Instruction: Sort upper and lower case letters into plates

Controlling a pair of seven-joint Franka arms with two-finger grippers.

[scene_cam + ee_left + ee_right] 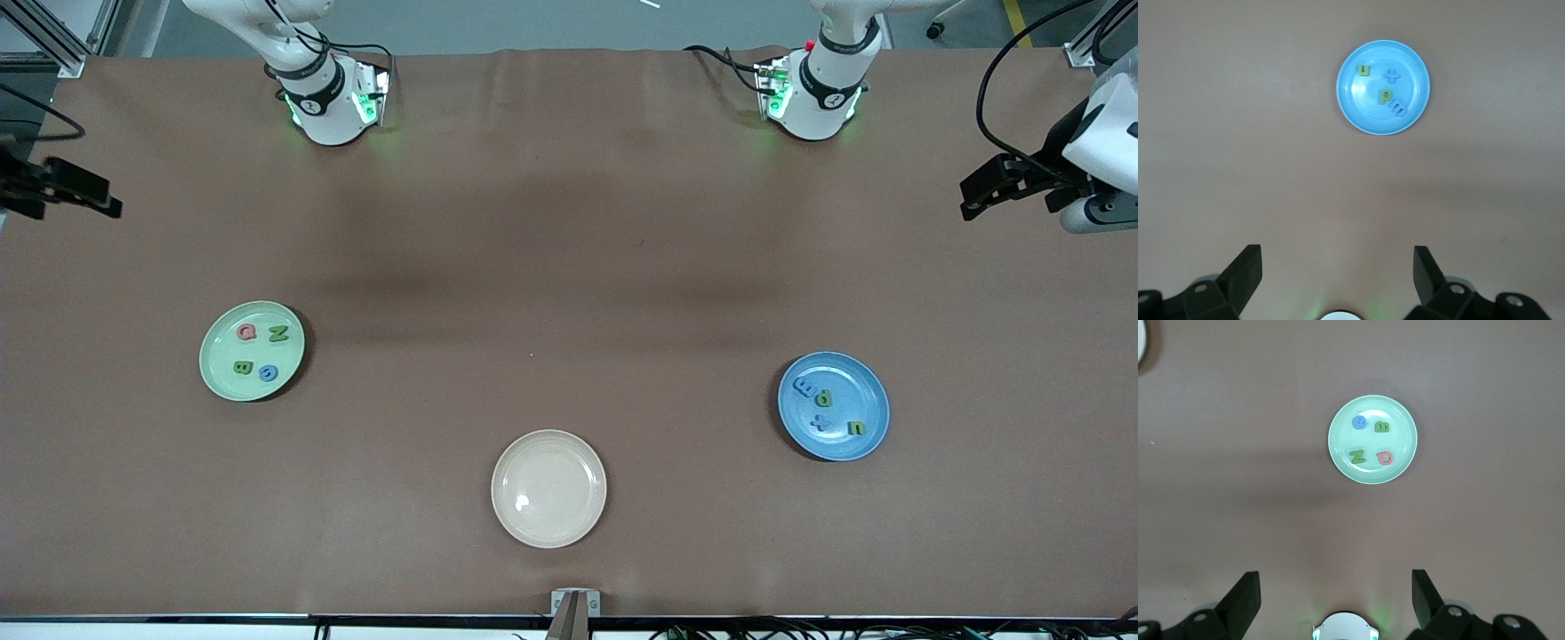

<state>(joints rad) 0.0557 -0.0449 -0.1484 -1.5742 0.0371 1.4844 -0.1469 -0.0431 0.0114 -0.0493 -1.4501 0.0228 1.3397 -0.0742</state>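
The mint green plate point(218, 356) lies toward the right arm's end of the table. It holds several letters: a pink one point(246, 332), a green Z point(278, 334), a green B point(243, 366) and a blue one point(268, 373). It also shows in the right wrist view point(1405, 437). The blue plate point(869, 396) lies toward the left arm's end. It holds a blue m point(805, 387), a green p point(826, 397), a blue t point(821, 422) and a green u point(856, 428). It also shows in the left wrist view point(1358, 110). My left gripper point(966, 200) point(1338, 267) and right gripper point(111, 199) point(1336, 590) hang open and empty, high over the table's ends.
An empty cream plate point(548, 488) lies between the two plates, nearer to the front camera. The brown table cloth point(569, 267) covers the whole table. The arm bases point(329, 107) point(813, 98) stand at the back edge.
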